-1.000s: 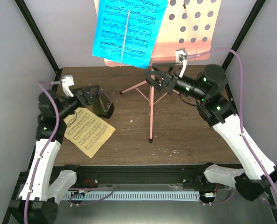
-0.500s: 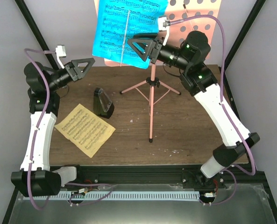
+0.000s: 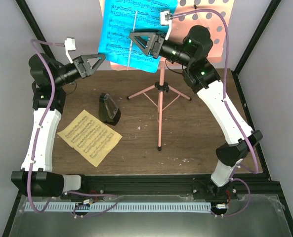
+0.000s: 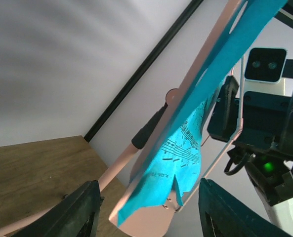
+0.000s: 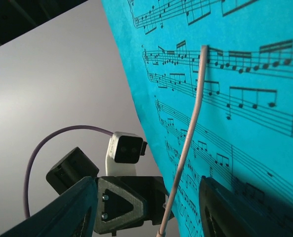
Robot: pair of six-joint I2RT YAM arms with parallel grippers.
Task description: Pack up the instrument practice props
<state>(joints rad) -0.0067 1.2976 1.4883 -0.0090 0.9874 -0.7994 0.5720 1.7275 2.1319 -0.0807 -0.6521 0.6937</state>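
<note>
1 brown wood tabletop (image 3: 200,143), scuffed with pale specks, inside a booth: grey walls (image 3: 8,98), black frame posts (image 3: 37,34) at the back corners, black rail (image 3: 151,183) along the near edge.

Pink tripod music stand (image 3: 160,118) is upright mid-table, 3 legs splayed. Its hole-punched desk (image 3: 215,22) is at the top back of the overhead view, tilted. Cyan page (image 3: 121,29) with black notation lies against the desk's left half, with a thin wire retainer (image 3: 133,39) running down over its face.

Yellow page (image 3: 90,137) lies flat on the table front-left, rotated to a diamond. Black pyramid metronome (image 3: 108,108) stands just behind it, apart from the stand's legs.

Left gripper (image 3: 99,60) is raised at the cyan page's lower-left corner with its fingers (image 4: 82,212) spread apart. The wrist view shows the desk's bottom edge and page corner framed between them; contact can't be told.

Right gripper (image 3: 136,39) hovers in front of the cyan page near the wire, claw wide apart, gripping nothing. Its wrist view shows the page (image 5: 245,98) and wire (image 5: 188,143) on the right.
</note>
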